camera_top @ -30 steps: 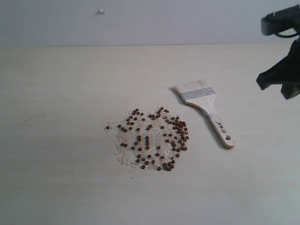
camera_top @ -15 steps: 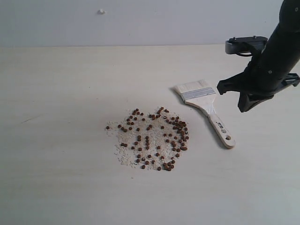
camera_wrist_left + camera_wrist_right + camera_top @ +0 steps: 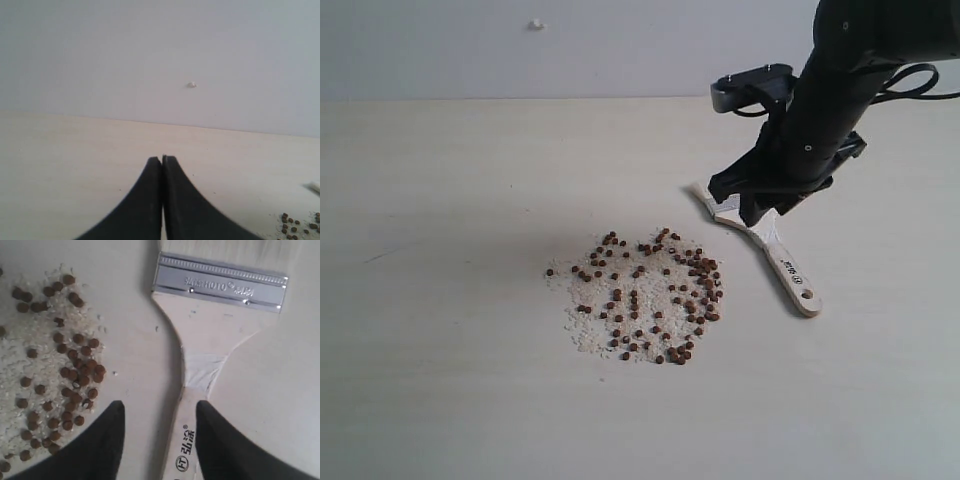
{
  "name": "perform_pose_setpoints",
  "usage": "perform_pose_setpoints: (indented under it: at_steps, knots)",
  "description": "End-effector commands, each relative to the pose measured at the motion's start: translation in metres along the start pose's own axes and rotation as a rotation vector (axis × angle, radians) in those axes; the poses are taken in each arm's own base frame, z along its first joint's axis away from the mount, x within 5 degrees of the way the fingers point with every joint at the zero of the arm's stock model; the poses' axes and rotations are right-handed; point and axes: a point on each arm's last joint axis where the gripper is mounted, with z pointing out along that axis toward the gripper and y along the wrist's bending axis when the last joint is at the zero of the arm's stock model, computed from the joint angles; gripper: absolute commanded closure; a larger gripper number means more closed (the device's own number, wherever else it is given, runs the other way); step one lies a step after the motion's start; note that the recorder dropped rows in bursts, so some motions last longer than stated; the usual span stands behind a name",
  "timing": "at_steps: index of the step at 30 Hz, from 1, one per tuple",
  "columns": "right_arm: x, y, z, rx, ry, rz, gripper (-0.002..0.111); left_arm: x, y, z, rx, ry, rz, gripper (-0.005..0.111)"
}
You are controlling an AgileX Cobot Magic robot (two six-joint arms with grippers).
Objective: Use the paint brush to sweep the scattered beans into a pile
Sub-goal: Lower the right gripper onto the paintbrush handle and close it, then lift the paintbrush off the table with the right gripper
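Wooden-handled paint brush [image 3: 215, 335], one item: pale cream bristles, silver ferrule stamped with characters and "HOTO" plus further marks too small to read; the light handle carries printed black characters near its far end, not legible in full, and a hole at the tip. It lies flat on the desk [image 3: 450, 200], just right of the beans, bristles toward the back wall, handle slanting toward the front right.

Beans [image 3: 650, 295], dozens: small, round, reddish-brown, spread loosely over a patch of tiny white grains [image 3: 20, 365] near the middle of the desk. Densest along the right edge of the patch, nearest the brush, but apart from it. No container holds any of this; everything sits directly on the pale wood-grain surface.

Right tool [image 3: 157, 440], black: partly open, one finger on each side of the brush handle, gripping nothing; the dark arm hangs over the ferrule end in the exterior view.

Left tool [image 3: 162, 200], black: fingers pressed together, empty, over bare desk left of the beans.

Grey wall [image 3: 620, 40] behind, one small white speck on it.
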Motion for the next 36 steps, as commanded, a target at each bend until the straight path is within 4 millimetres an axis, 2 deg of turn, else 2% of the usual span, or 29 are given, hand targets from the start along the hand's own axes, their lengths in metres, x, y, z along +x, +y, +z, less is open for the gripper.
perform_pose_setpoints:
  at_steps: [1, 9, 16, 29, 36]
  knots:
    - [0.0, -0.002, 0.023, 0.01, 0.043, 0.026, 0.054, -0.001, -0.001, -0.001, 0.007, -0.007, -0.01, 0.107]
    - [0.0, -0.004, 0.054, 0.014, 0.064, 0.047, 0.054, -0.001, -0.001, -0.001, 0.007, -0.007, -0.01, 0.107]
    - [-0.002, -0.012, 0.055, 0.101, 0.035, 0.065, 0.054, -0.001, -0.001, -0.001, 0.007, -0.007, -0.01, 0.107]
    - [-0.002, -0.013, 0.055, 0.104, 0.038, 0.062, 0.054, -0.001, -0.001, -0.001, 0.007, -0.007, -0.01, 0.107]
    - [0.001, -0.013, 0.067, 0.102, 0.068, 0.064, 0.054, -0.001, -0.001, -0.001, 0.007, -0.007, -0.01, 0.107]
